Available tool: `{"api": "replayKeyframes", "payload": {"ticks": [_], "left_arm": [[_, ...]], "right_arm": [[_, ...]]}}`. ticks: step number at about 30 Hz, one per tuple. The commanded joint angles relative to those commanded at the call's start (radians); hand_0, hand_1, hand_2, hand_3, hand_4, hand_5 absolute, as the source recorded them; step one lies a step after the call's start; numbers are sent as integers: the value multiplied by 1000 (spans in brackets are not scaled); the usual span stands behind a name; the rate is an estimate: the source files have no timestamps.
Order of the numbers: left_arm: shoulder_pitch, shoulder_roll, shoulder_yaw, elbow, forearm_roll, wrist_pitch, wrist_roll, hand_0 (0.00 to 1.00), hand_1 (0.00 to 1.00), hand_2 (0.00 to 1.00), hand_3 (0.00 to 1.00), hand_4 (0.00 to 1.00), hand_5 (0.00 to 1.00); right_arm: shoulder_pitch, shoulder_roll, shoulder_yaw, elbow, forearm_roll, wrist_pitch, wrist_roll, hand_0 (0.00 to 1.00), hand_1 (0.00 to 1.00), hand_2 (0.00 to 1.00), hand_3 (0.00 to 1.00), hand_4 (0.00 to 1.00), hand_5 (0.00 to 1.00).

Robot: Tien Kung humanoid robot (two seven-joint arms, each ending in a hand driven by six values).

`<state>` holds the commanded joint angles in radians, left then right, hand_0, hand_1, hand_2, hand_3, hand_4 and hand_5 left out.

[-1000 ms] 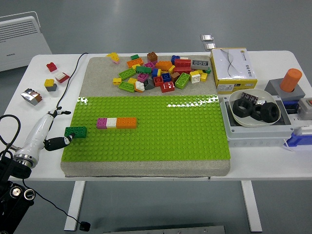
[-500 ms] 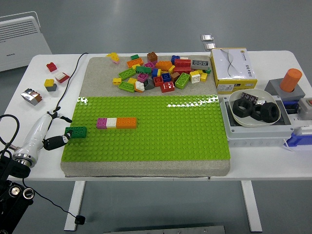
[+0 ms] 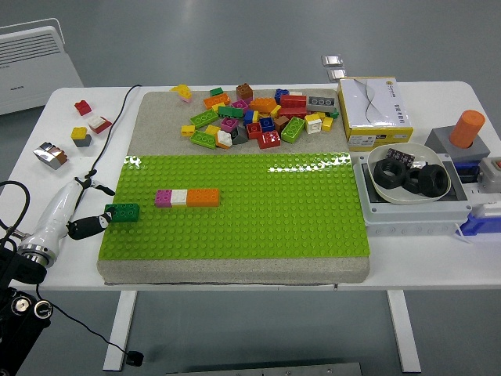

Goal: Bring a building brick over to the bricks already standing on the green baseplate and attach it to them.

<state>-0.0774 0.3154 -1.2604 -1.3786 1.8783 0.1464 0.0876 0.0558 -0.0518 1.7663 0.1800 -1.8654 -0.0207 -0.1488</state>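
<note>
The left robot hand (image 3: 92, 225) rests open beside a dark green brick (image 3: 123, 211) at the green baseplate's (image 3: 258, 219) left edge. It is still and carries nothing.

White bench (image 3: 258, 278) w/ grey mat (image 3: 156, 129) under the green plate. Back right: yellow-and-white box (image 3: 374, 112), two small metal clips (image 3: 335, 66) behind it. Right edge: grey tray (image 3: 415, 213) holding white bowl (image 3: 409, 196) w/ black rings (image 3: 411, 177) inside; orange cylinder (image 3: 467, 128) on grey block (image 3: 456, 146) beyond. Left: a few loose bricks (image 3: 88, 124) off the mat, small metal part (image 3: 50, 153), black cable (image 3: 113, 125). White heater (image 3: 35, 66) on floor, far left.
</note>
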Motion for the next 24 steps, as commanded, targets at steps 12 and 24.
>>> {"api": "replayKeyframes", "payload": {"ticks": [12, 24], "left_arm": [[-44, 71, 52, 32, -39, -26, 11, 944, 965, 973, 711, 634, 2], [-43, 58, 46, 57, -68, 3, -17, 937, 960, 956, 541, 587, 2]], "right_arm": [[4, -3, -4, 0, 3, 0, -1, 515, 717, 767, 777, 811, 845], [3, -1, -10, 0, 8, -1, -2, 515, 716, 767, 777, 811, 842]]}}
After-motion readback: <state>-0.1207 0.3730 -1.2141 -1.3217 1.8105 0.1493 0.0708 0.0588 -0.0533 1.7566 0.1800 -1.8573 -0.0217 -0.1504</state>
